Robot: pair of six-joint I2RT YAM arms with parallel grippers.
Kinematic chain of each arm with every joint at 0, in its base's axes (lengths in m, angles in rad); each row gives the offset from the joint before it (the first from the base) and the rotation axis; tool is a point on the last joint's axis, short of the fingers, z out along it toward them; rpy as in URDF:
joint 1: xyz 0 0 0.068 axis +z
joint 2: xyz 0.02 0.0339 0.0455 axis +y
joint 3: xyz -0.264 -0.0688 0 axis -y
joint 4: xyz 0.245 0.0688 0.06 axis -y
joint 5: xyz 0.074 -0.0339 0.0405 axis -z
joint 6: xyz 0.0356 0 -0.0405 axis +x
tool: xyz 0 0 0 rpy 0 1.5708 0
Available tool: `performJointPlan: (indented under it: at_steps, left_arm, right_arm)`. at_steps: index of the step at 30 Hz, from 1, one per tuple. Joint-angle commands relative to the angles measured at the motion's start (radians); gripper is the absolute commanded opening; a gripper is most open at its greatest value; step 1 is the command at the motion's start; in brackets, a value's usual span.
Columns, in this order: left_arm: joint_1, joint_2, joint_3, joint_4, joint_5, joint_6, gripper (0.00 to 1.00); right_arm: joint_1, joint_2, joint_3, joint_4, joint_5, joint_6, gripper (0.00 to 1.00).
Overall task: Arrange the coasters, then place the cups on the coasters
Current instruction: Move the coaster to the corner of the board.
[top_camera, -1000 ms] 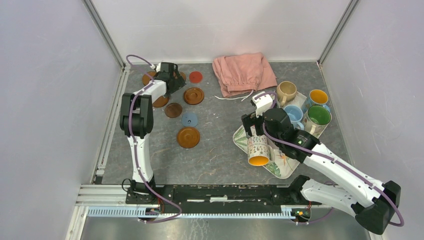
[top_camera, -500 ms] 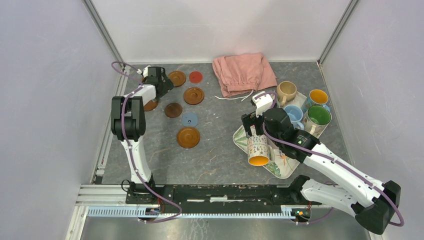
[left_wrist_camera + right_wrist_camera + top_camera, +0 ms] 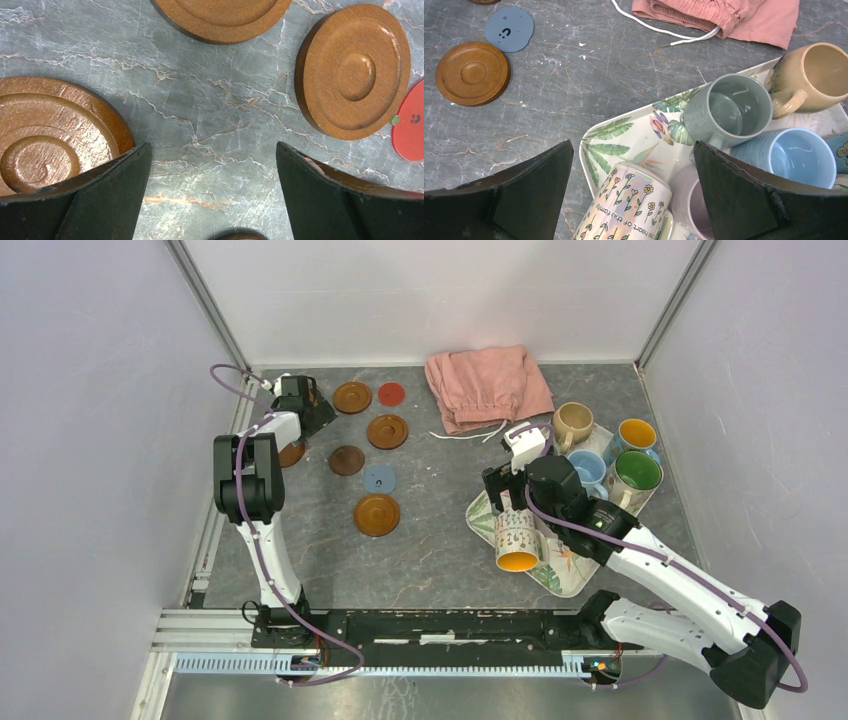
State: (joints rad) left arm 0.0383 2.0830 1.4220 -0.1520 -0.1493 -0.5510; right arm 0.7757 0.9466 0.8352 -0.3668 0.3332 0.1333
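Note:
Several coasters lie at the back left: brown ones (image 3: 352,397) (image 3: 387,431) (image 3: 377,514), a dark one (image 3: 347,460), a red one (image 3: 392,394) and a blue one (image 3: 379,478). My left gripper (image 3: 314,415) (image 3: 212,150) hangs open over bare table, with a brown coaster (image 3: 45,140) beside its left finger and another (image 3: 355,70) further right. My right gripper (image 3: 505,495) (image 3: 633,147) is open above the cups on the tray (image 3: 560,575). A flowered cup (image 3: 629,205) lies on its side, with grey-green (image 3: 729,107), beige (image 3: 819,75), light blue (image 3: 794,155) and lilac (image 3: 694,210) cups nearby.
A pink cloth (image 3: 488,385) lies crumpled at the back centre. Two more cups, orange inside (image 3: 637,435) and green inside (image 3: 636,472), stand at the tray's right end. Enclosure walls stand close on the left, back and right.
My left arm has swung left towards the back-left corner, uncovering a brown coaster at the back. The right arm and the cups have not moved.

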Motion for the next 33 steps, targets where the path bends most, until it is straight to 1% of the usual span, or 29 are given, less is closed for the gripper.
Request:
performJointPlan:
  at_steps: [1,6,9,11,16,24,33]
  left_arm:
    - [-0.015,-0.033,-0.001,-0.045,0.064,0.048,1.0]
    - [-0.026,-0.095,-0.033,-0.048,0.028,0.025,1.0]
    - [-0.026,-0.157,-0.091,-0.027,-0.053,0.008,1.0]
    - [-0.026,-0.188,-0.104,-0.028,-0.089,0.013,1.0]
    - [0.006,-0.219,-0.128,-0.042,-0.137,-0.017,1.0]
    - [0.056,-0.177,-0.133,-0.046,-0.11,-0.046,1.0]
    - [0.057,-0.083,-0.069,-0.059,-0.036,-0.021,1.0]
  right_arm:
    - [-0.003,-0.003,0.008,0.031,-0.002,0.005,0.98]
    - [-0.004,0.002,0.01,0.034,-0.005,0.011,0.98]
    - [-0.004,0.005,0.011,0.035,-0.011,0.015,0.98]
    - [-0.005,0.002,0.01,0.035,-0.011,0.015,0.98]
    - [-0.003,-0.005,0.003,0.034,-0.011,0.016,0.98]
    - [-0.005,-0.011,0.004,0.025,-0.015,0.011,0.98]
    - [-0.004,-0.008,0.008,0.021,-0.011,0.005,0.98]
